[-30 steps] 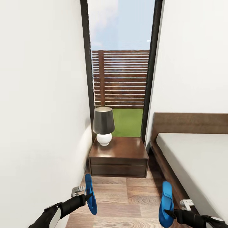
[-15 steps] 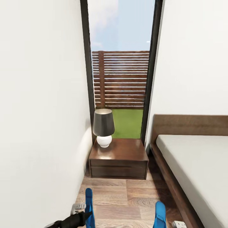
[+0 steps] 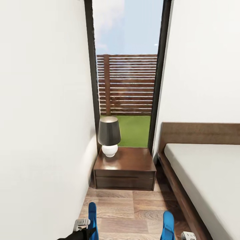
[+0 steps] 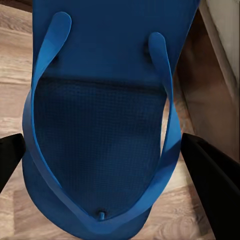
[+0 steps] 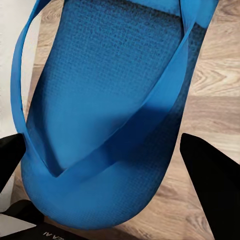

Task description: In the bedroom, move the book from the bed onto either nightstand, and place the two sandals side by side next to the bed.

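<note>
In the left wrist view the left gripper [image 4: 107, 155] holds a blue sandal [image 4: 102, 115], dark fingers [image 4: 212, 175] standing at either edge of the sole, strap side facing the camera. The right gripper [image 5: 107, 167] likewise grips the other sandal [image 5: 107, 115] between its fingers [image 5: 215, 175]; a scrap of mirrored lettering, something like "AI", shows on the housing at that picture's lower edge, too small to read surely.

From the head, both sandals poke up at the lower edge of the wood floor [image 3: 133, 206], the left one [image 3: 92, 218] near the wall, the right one [image 3: 168, 225] close to the bed [image 3: 200, 166]. A second ago both arms and sandals showed higher in view; now only their tips remain, though the scene itself has shifted slightly, so the camera moved too. Beyond stands the nightstand [image 3: 125, 170], a dark-shaded lamp [image 3: 109, 136] on its far left corner, before the window [image 3: 126, 73]. The book is hidden.
</note>
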Motion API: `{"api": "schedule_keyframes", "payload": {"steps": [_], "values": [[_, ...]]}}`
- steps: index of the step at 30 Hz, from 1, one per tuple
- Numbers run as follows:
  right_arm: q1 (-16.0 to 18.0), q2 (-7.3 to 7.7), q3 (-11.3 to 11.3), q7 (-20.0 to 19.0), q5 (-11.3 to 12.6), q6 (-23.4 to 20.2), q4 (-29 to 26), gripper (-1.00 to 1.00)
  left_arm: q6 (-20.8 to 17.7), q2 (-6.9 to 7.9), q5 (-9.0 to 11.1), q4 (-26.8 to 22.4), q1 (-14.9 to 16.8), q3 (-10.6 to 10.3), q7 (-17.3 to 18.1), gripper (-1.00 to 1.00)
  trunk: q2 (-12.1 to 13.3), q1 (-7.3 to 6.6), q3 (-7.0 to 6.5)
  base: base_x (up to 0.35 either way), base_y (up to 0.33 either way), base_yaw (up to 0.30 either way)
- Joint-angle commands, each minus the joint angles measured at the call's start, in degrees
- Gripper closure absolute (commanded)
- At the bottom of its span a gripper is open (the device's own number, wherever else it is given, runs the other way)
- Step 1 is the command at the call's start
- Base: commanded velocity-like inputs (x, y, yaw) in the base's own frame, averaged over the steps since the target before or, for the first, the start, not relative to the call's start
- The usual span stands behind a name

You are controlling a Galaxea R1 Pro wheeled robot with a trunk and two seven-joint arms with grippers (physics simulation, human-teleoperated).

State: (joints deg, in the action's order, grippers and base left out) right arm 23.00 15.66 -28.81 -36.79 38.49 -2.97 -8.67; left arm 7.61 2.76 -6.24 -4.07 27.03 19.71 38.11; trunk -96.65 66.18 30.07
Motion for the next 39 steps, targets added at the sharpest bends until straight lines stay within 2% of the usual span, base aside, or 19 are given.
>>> {"api": "schedule_keyframes", "payload": {"steps": [1, 3, 6, 8, 11, 12, 14, 15, 16, 19, 22, 28, 33, 39], "values": [[0.03, 0.12, -0.37, -0.25, 0.59, -0.33, -0.10, 1.00, 0.40, 0.02, -0.61, 0.04, 0.04, 0.37, 0.45, 1.00, 0.38, -0.23, -0.12, 0.000, 0.000, 0.000], [0.03, 0.30, -0.32, -0.37, 0.61, -0.35, -0.23, 1.00, 0.43, 0.06, -0.56, -0.06, 0.04, 0.40, 2.49, 1.00, 1.19, -0.67, -0.48, 0.000, 0.000, 0.000], [0.03, 0.42, -0.05, -0.48, 0.62, -0.45, -1.68, 1.00, 0.25, 0.20, -0.57, -1.19, 0.04, 0.46, 8.63, 1.00, 2.39, -1.33, -1.02, 0.000, 0.000, 0.000], [0.03, 0.47, 0.12, -0.54, 0.64, -0.63, -4.10, 1.00, -0.45, 0.22, -0.54, -3.38, 0.10, 0.48, 9.86, 1.00, 3.19, -1.77, -1.38, 0.000, 0.000, 0.000], [0.03, 1.43, 0.29, -0.56, 0.70, -2.09, -13.11, 1.00, -10.32, 0.23, -0.41, -14.99, 0.20, 0.45, 11.64, 1.00, 4.39, -2.43, -1.92, 0.000, 0.000, 0.000], [0.03, 1.96, 0.31, -0.56, 0.70, -2.70, -14.83, 1.00, -12.45, 0.25, -0.39, -17.91, 0.21, 0.44, 12.87, 1.00, 4.80, -2.65, -2.10, 0.000, 0.000, 0.000], [0.03, 3.08, 0.26, -0.56, 0.71, -4.49, -17.83, 1.00, -14.87, 0.32, -0.48, -21.53, 0.21, 0.47, 17.03, 1.00, 5.60, -3.09, -2.46, 0.000, 0.000, 0.000], [0.03, 4.71, 0.03, -0.56, 0.80, -5.59, -19.34, 1.00, -15.78, 0.37, -0.59, -23.02, 0.17, 0.45, 20.65, 1.00, 6.00, -3.31, -2.63, 0.000, 0.000, 0.000], [0.03, 5.48, -0.05, -0.59, 0.83, -5.85, -19.68, 1.00, -15.98, 0.38, -0.63, -23.36, 0.13, 0.44, 21.56, 1.00, 6.40, -3.53, -2.81, 0.000, 0.000, 0.000], [0.03, 7.06, -0.16, -0.59, 0.94, -5.85, -19.79, 1.00, -15.72, 0.35, -0.75, -22.44, 0.01, 0.40, 21.79, 1.00, 7.60, -4.18, -3.35, 0.000, 0.000, 0.000], [0.03, 7.44, -0.18, -0.50, 0.91, -5.63, -19.73, 1.00, -15.08, 0.32, -0.78, -21.50, -0.09, 0.39, 20.80, 1.00, 8.81, -4.84, -3.89, 0.000, 0.000, 0.000], [0.03, 7.54, -0.27, -0.42, 0.78, -5.56, -19.54, 1.00, -14.86, 0.32, -0.77, -19.62, -0.18, 0.41, 20.45, 1.00, 11.21, -6.16, -4.97, 0.000, 0.000, 0.000], [0.03, 7.48, -0.28, -0.39, 0.87, -5.49, -14.21, 1.00, -14.88, 0.32, -0.73, -19.16, -0.35, 0.34, 20.44, 1.00, 13.22, -7.26, -5.87, 0.000, 0.000, 0.000], [0.03, 7.39, -0.28, -0.39, 0.83, -5.41, -13.33, 1.00, -14.91, 0.32, -0.72, -19.05, -0.39, 0.33, 20.42, 1.00, 15.62, -8.58, -6.94, 0.000, 0.000, 0.000]]}}
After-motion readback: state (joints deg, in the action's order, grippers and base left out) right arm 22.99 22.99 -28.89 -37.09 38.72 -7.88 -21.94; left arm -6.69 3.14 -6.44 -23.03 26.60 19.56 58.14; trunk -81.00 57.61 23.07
